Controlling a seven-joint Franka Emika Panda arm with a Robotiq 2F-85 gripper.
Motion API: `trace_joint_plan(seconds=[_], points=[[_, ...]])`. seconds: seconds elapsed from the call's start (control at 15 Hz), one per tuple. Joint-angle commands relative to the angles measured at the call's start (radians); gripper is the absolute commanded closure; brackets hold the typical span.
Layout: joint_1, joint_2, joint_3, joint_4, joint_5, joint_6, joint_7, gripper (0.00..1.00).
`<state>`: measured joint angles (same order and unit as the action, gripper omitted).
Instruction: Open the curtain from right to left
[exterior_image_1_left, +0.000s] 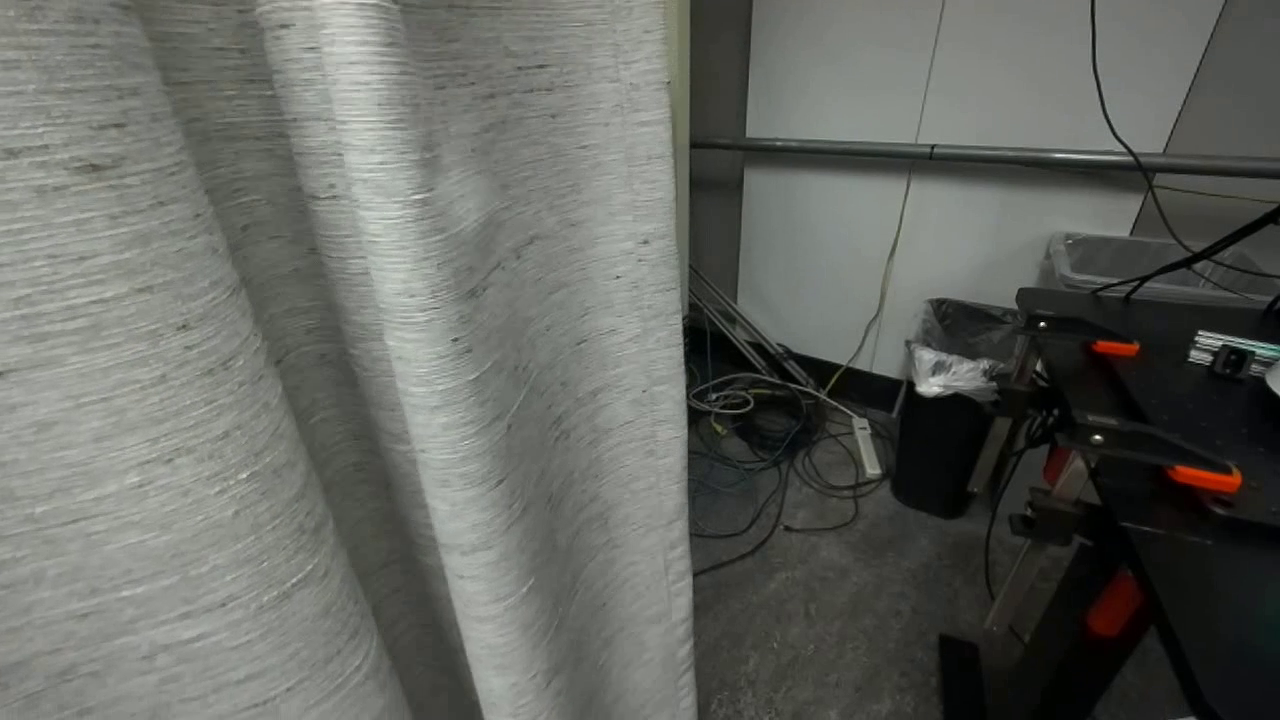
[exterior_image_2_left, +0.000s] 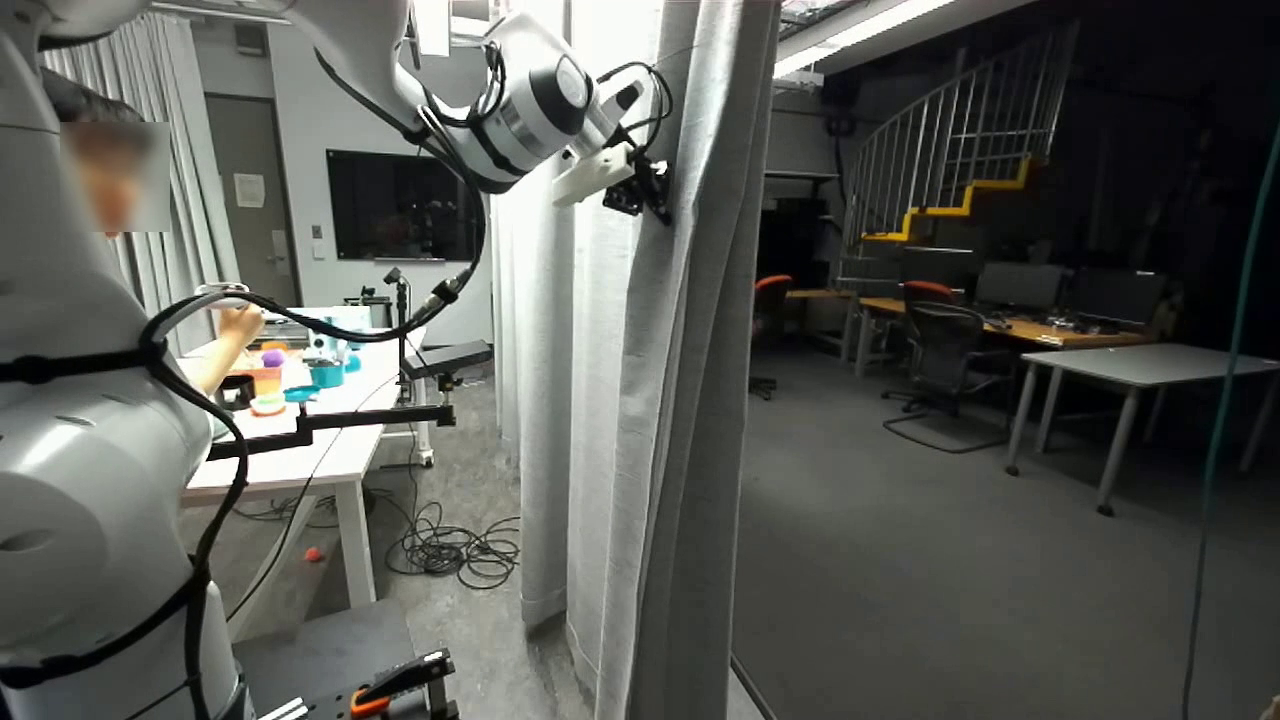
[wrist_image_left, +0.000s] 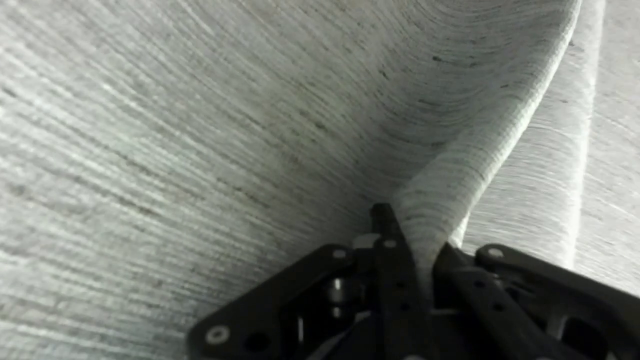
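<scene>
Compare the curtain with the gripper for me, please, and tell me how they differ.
Colour: the curtain is light grey-white with fine darker streaks, while the gripper is mostly black.
Size: the curtain is far larger and runs out of frame; the gripper is small beside it.
Pose: the curtain hangs in long folds, while the gripper is shut on a fold of it.
Shared: both show in the wrist view, touching each other.

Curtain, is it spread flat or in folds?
In folds: the curtain hangs in vertical pleats in both exterior views; the wrist view shows one fold between the jaws.
</scene>
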<state>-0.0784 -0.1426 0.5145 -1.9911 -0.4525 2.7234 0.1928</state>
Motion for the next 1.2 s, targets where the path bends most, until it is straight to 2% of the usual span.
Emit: trace_joint_plan(seconds=[0.0,0.67,1.13], points=[[0.035,0.1,0.078,0.006,-0.064,-0.036,-0.001,1.0],[0.045,0.102,0.213,-0.018,-0.171,0.007,-0.011,1.0],[0.059,0.059,0.251,-0.089,-0.163,0.137,-0.05,1.0]])
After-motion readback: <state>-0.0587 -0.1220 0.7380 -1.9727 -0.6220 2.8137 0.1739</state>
